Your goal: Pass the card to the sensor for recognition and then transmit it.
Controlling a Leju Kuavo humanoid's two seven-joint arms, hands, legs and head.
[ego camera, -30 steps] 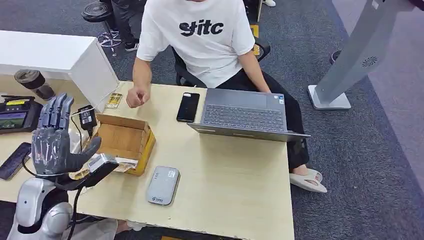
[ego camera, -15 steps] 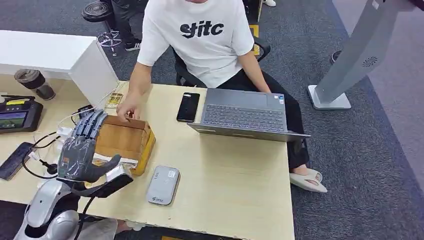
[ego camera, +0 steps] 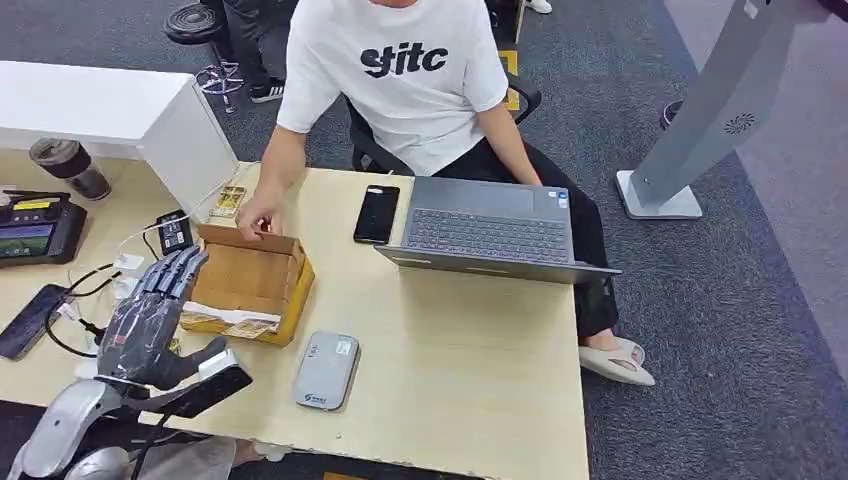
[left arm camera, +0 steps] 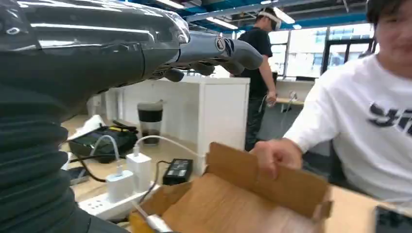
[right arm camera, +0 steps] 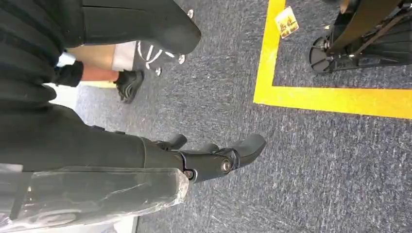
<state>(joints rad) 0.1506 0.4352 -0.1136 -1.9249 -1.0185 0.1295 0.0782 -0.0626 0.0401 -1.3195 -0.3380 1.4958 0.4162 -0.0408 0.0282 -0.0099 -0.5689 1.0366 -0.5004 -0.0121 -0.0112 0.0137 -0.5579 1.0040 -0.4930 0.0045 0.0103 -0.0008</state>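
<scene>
My left hand [ego camera: 150,320] hovers over the table's near left edge, just left of an open cardboard box [ego camera: 250,278]; its fingers are stretched out and apart, and it holds nothing. In the left wrist view the hand [left arm camera: 145,48] reaches out beside the box [left arm camera: 233,204]. A grey-white card reader [ego camera: 327,371] lies flat near the front edge, right of the box. A small yellowish card [ego camera: 228,200] lies on the table beyond the box. A person's hand [ego camera: 258,216] touches the box's far flap. My right hand [right arm camera: 218,160] hangs over the carpet with loose fingers and nothing in it.
A person in a white shirt [ego camera: 400,70] sits across the table behind an open laptop [ego camera: 490,232]. A black phone [ego camera: 376,214] lies beside the laptop. Cables, a power strip [left arm camera: 116,199] and a black device [ego camera: 38,228] crowd the left. A white cabinet [ego camera: 150,120] stands behind.
My left hand has come down and forward from upright to a low reach beside the box. The person's hand moved onto the box's far flap.
</scene>
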